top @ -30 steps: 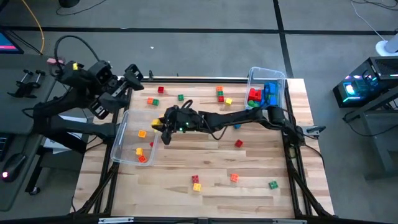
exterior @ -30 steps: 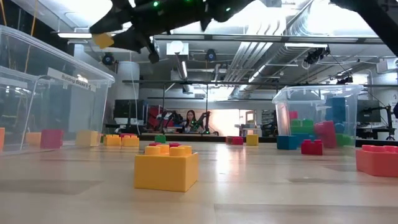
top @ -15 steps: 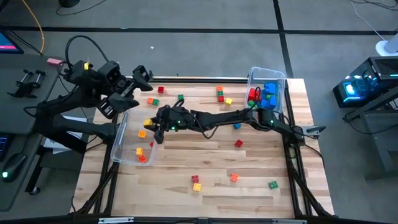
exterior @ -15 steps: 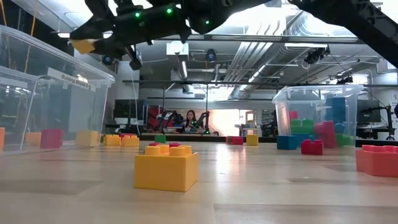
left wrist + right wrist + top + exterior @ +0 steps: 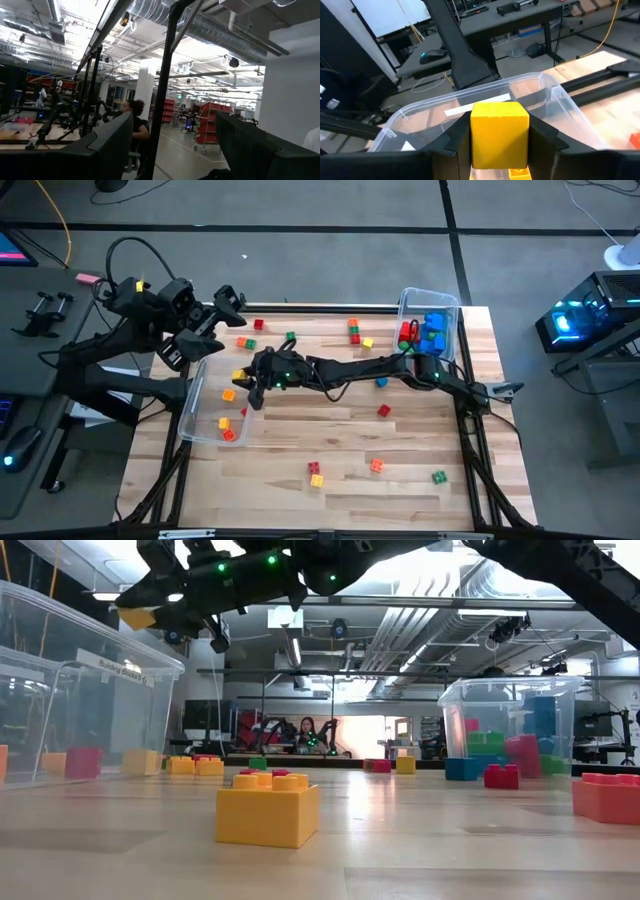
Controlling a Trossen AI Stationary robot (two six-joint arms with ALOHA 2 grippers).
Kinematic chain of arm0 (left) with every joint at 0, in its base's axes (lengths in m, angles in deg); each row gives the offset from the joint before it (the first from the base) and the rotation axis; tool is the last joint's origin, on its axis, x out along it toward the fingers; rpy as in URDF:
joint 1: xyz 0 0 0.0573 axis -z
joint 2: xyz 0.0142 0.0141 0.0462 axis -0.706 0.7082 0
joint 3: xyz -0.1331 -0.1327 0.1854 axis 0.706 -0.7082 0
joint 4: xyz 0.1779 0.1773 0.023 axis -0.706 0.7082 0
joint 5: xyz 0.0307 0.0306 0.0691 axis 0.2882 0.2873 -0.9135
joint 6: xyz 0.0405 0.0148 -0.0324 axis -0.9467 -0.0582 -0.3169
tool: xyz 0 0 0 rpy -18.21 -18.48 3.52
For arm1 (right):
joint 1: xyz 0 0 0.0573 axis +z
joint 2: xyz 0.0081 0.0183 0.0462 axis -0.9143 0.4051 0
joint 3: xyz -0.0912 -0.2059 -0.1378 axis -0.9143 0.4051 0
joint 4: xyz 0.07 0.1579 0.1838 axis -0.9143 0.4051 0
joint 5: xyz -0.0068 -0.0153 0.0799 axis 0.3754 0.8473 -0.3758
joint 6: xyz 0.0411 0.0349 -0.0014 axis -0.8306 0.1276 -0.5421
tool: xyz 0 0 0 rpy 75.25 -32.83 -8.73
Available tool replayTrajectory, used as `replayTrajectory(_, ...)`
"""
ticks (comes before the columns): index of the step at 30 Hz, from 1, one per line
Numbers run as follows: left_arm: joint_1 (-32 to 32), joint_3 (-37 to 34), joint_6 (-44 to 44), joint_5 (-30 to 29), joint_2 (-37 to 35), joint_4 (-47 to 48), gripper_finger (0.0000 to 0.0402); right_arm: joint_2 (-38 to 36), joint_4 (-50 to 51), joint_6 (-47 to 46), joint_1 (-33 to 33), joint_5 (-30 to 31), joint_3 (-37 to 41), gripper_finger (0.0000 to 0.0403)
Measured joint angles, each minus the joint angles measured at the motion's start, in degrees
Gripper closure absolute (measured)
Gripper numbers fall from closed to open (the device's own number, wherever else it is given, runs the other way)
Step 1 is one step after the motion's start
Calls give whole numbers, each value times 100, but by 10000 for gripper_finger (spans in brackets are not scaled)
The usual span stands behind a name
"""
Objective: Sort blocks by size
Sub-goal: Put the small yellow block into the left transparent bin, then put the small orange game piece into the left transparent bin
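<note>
Right hand (image 5: 500, 142) grips a yellow cube (image 5: 499, 131) above the left bin (image 5: 560, 97)

Two clear bins (image 5: 198, 405) (image 5: 447, 310) sit at opposite ends of the wooden table (image 5: 330, 490).

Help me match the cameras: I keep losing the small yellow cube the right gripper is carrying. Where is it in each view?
High view: yellow cube at the right gripper, over the left clear bin's edge.
Low view: cube held high, upper left, above that bin.
Left wrist view: not in it.
Right wrist view: cube centre, between the fingers.
Shared landmark: the left clear bin.
</note>
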Motion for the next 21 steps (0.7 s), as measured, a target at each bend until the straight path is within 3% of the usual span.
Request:
replayTrajectory(2,0,0,0,0,0,4,135,0,2,160,12,24,0,267)
replayTrajectory(8,0,0,0,0,0,2,135,0,-2,211,27,127,4,154)
replayTrajectory(11,0,0,0,0,0,2,135,0,-1,232,27,129,4,116)
replayTrajectory(17,0,0,0,2,0,2,135,0,210,235,21,129,-270,98)
replayTrajectory(21,0,0,0,2,0,2,135,0,1244,297,14,91,-861,97)
